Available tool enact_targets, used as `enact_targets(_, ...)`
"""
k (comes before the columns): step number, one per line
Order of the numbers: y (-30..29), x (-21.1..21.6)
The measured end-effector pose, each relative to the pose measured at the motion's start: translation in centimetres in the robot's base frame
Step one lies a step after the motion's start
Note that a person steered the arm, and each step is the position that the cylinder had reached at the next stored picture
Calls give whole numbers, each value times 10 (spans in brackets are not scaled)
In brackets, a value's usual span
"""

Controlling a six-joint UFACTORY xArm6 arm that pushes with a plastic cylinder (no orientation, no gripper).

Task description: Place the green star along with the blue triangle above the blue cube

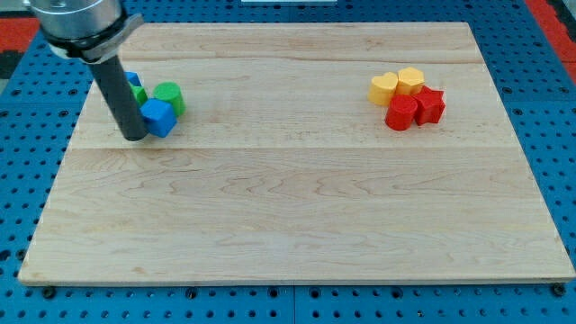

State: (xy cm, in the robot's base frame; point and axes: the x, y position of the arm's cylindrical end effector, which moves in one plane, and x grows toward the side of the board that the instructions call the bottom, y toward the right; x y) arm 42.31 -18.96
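Observation:
My tip (134, 136) rests on the board at the view's left, touching the left side of the blue cube (159, 117). Just above the cube, partly hidden behind the rod, is the green star (138, 94). A blue piece, the blue triangle (132, 81), peeks out above the star, mostly hidden by the rod. A green cylinder (169, 97) stands right of the star and above the cube's right side. These blocks are packed close together.
At the view's upper right is a second cluster: a yellow heart-like block (383, 88), a yellow hexagonal block (410, 80), a red cylinder (401, 112) and a red star (429, 104). The wooden board (297, 207) lies on a blue pegboard.

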Motion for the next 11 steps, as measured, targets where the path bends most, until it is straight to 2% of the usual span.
enact_targets(1, 17, 2)
enact_targets(2, 5, 14)
enact_targets(3, -21, 1)
enact_targets(5, -66, -47)
enact_targets(7, -52, -74)
enact_targets(8, -84, -97)
enact_targets(9, -91, -122)
enact_targets(11, -38, -124)
